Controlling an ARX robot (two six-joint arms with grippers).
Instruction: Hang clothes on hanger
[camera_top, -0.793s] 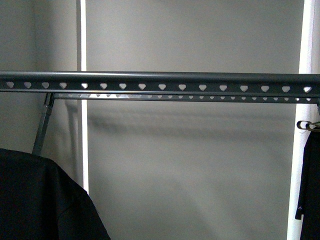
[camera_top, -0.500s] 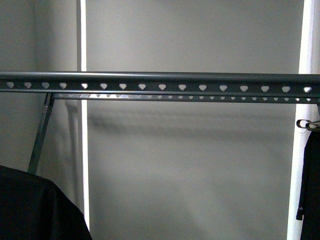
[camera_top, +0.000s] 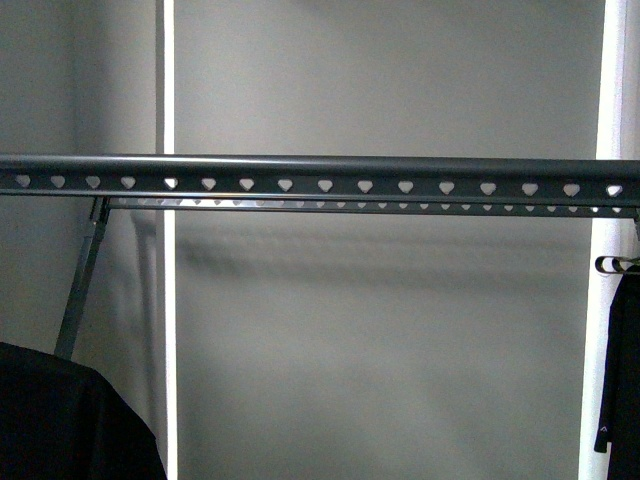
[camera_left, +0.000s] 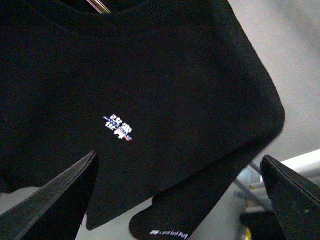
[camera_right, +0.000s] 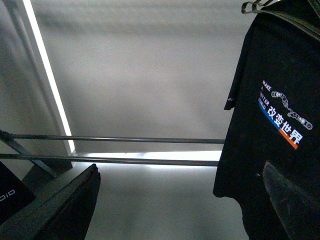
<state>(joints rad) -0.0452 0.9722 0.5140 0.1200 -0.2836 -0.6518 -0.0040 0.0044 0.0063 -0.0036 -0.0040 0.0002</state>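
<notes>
The T-shirt (camera_left: 150, 75) is black, with tiny white and blue letters. The rail (camera_top: 320, 163) is dark grey, with a row of little heart holes. The other shirt (camera_right: 265, 60) is black, with white letters, a chain picture, and blue and orange bits. The wall (camera_top: 380, 350) is grey.

Dim grey light is filling the front view, while narrow light strips (camera_top: 167, 300) are blowing out to pure white down the wall (camera_top: 380, 330). The hanger (camera_top: 320, 165) is casting a soft, wide shadow beneath itself. In the left wrist view the clothes (camera_left: 150, 75) are swallowing detail (the small print is glowing, slightly blurred), and the left gripper (camera_left: 178, 157) is sitting out of focus. In the right wrist view white glare is bleeding around thin rods (camera_right: 125, 161).
</notes>
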